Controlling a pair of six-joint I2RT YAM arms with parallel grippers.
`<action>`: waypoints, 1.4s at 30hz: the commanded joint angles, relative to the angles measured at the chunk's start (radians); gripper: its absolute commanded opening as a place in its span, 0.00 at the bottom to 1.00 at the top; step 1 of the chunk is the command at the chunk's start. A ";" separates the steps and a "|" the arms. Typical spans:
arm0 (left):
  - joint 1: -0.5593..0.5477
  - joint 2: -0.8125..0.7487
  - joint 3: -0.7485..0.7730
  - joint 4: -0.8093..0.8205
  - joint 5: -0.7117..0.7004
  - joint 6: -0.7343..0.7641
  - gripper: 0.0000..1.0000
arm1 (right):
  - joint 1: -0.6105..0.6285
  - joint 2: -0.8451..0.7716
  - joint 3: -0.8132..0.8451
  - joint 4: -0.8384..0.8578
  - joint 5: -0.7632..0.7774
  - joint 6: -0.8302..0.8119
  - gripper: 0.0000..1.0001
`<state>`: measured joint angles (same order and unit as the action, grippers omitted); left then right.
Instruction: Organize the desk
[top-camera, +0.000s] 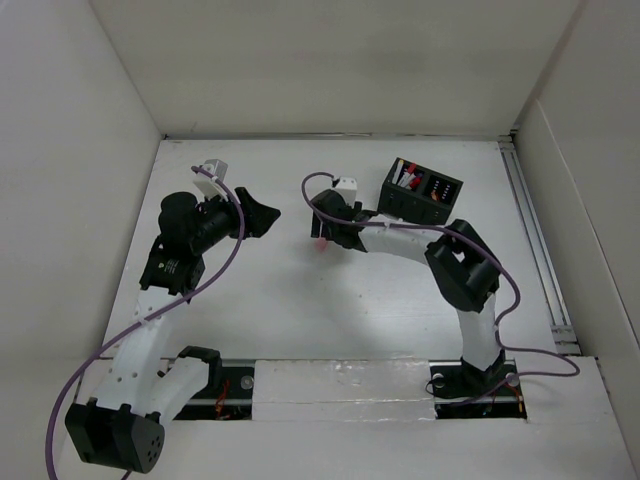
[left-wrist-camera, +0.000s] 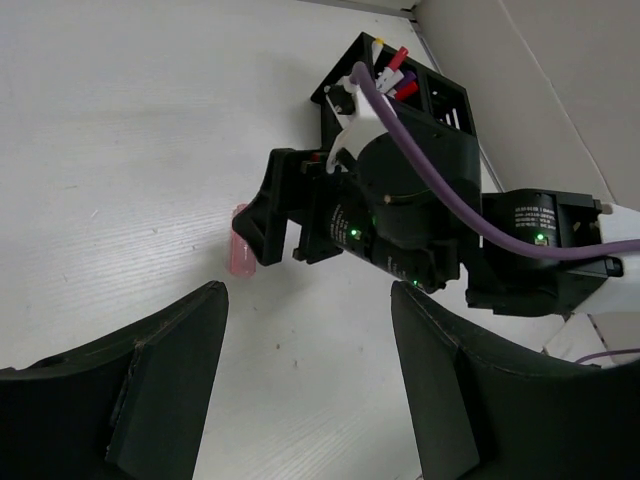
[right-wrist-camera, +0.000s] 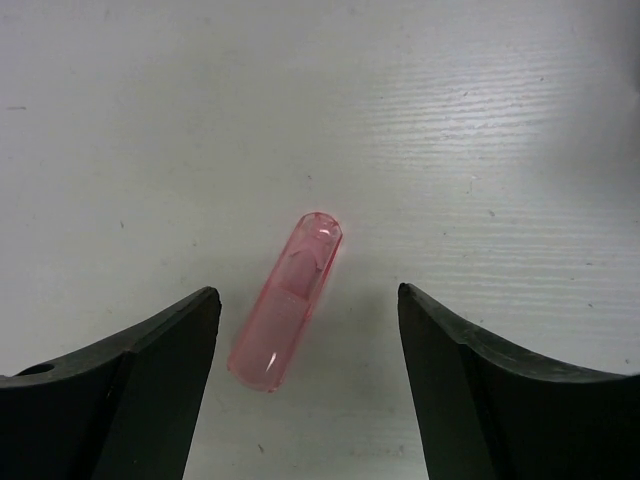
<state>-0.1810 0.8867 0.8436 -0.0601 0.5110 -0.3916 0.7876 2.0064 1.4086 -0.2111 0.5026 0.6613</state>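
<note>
The right gripper is open wide. Its two black fingers point down at the desk. A small pink tube lies flat on the desk between them. The tube is see-through and has one round end. It lies a bit slanted, closer to the finger on the left of the wrist picture. A thin strip of white desk shows on each side of it, so the fingers are not holding it.

From above, the right gripper is near the middle of the desk, and the pink tube shows as a small pink spot under it. A purple cable loops along the right arm.

The left gripper is open wide too, with nothing between its fingers. It hangs in the air to the left of the right gripper and points toward it. Its camera sees the pink tube just beside a black finger of the right gripper.

A black box with two parts stands behind the right gripper, toward the far right of the desk. Red and white sticks poke out of its left part.

The desk is big, flat and white. White walls stand around it.
</note>
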 joint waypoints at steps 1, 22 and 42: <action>0.005 -0.020 0.015 0.031 0.004 0.005 0.63 | 0.016 0.026 0.066 -0.073 0.033 0.000 0.76; 0.005 -0.045 0.006 0.043 0.021 -0.001 0.62 | 0.047 0.071 0.020 -0.111 0.030 0.027 0.23; 0.005 -0.045 0.002 0.042 0.009 -0.003 0.62 | -0.430 -0.497 -0.280 0.147 -0.024 0.070 0.01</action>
<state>-0.1810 0.8646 0.8436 -0.0563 0.5205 -0.3920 0.4305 1.5269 1.1645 -0.1211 0.5358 0.6987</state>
